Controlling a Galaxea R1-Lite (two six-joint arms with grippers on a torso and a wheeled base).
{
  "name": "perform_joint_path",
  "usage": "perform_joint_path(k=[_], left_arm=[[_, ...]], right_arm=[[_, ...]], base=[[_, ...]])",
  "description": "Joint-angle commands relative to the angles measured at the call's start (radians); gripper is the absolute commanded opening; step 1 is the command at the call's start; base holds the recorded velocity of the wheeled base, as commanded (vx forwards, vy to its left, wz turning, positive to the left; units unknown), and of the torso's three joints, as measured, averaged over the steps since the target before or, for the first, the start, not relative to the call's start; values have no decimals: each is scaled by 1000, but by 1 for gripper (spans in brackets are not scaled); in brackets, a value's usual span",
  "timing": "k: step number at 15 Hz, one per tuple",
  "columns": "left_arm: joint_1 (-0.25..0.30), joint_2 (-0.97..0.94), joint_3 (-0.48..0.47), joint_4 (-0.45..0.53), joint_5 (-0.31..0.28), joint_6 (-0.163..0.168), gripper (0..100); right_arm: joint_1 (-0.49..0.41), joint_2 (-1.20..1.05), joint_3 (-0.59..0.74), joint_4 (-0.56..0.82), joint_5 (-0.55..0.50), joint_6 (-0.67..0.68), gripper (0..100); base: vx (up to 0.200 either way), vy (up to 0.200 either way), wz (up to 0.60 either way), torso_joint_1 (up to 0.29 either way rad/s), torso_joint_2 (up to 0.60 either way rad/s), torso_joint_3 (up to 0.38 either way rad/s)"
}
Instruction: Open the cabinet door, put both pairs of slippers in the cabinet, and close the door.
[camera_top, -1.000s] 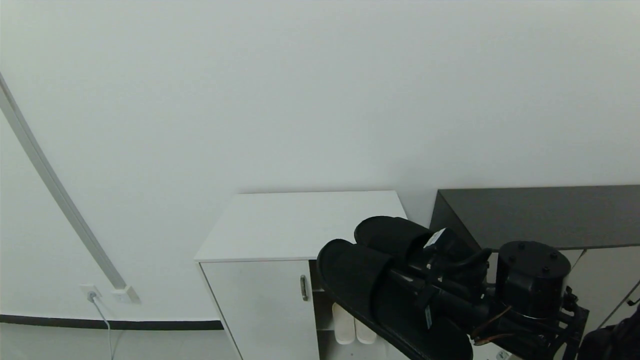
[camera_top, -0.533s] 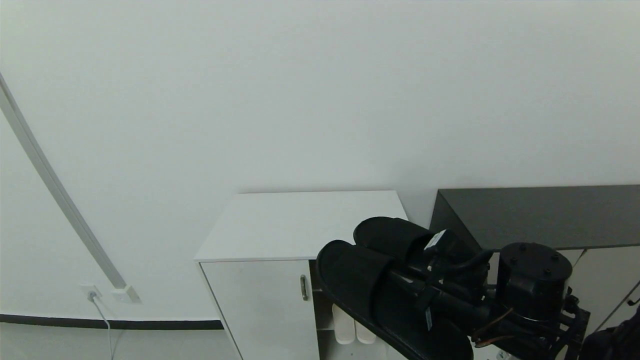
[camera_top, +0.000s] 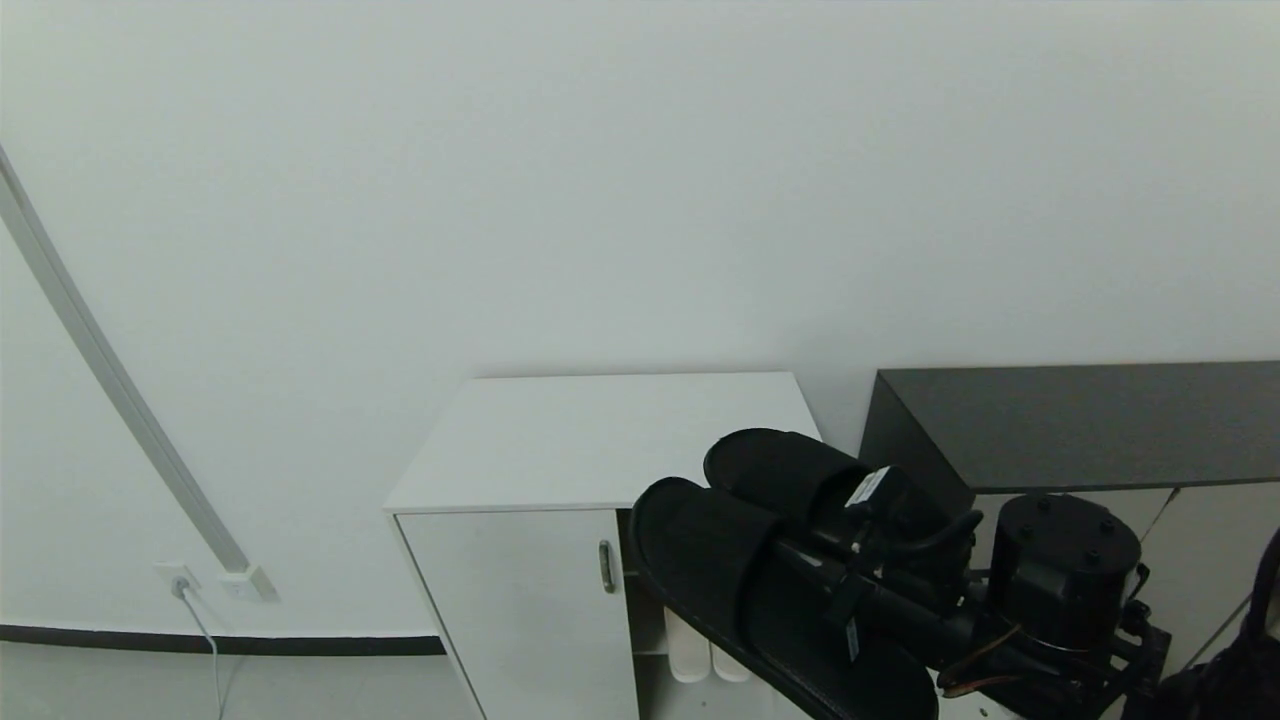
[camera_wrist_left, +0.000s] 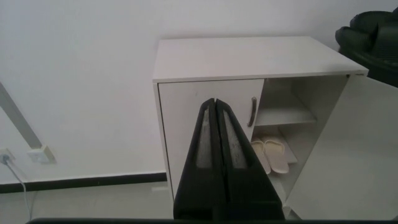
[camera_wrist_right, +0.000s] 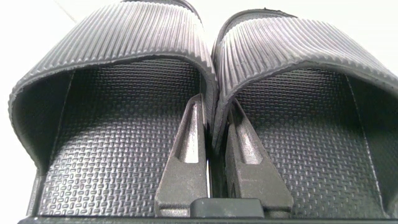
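Note:
My right gripper (camera_top: 815, 545) is shut on a pair of black slippers (camera_top: 740, 540), held side by side in the air in front of the white cabinet (camera_top: 600, 440). In the right wrist view its fingers (camera_wrist_right: 189, 143) pinch the two inner strap edges of the black slippers (camera_wrist_right: 124, 93) together. The cabinet's right door (camera_wrist_left: 367, 143) stands open; the left door (camera_wrist_left: 205, 124) with its metal handle (camera_wrist_left: 253, 111) is closed. A pair of white slippers (camera_wrist_left: 271, 154) lies on the bottom shelf inside. My left gripper (camera_wrist_left: 215, 106) is shut with nothing in it, hanging in front of the cabinet's left door.
A dark-topped counter (camera_top: 1080, 420) stands just right of the cabinet. A middle shelf (camera_wrist_left: 283, 116) divides the open compartment. A wall socket with a plugged cable (camera_top: 178, 582) and a slanted wall conduit (camera_top: 100, 370) are at the left.
The whole head view has shifted slightly, so the camera moved. The right gripper with the black slippers has stayed where it was.

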Motion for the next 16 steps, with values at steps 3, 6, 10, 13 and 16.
perform_joint_path(k=[3, 6, 10, 13, 16], left_arm=[[0, 0, 0, 0, 0, 0, 0], [0, 0, 0, 0, 0, 0, 0], [0, 0, 0, 0, 0, 0, 0], [0, 0, 0, 0, 0, 0, 0], [0, 0, 0, 0, 2, -2, 0]], right_arm=[[6, 8, 2, -1, 1, 0, 0], [7, 8, 2, -1, 1, 0, 0], [7, 8, 3, -1, 1, 0, 0], [7, 9, 3, -1, 0, 0, 0], [7, 18, 3, -2, 0, 0, 0]], base=[[0, 0, 0, -152, 338, 181], [0, 0, 0, -149, 338, 181], [0, 0, 0, -154, 344, 190], [0, 0, 0, -159, 355, 198], [0, 0, 0, -160, 378, 212]])
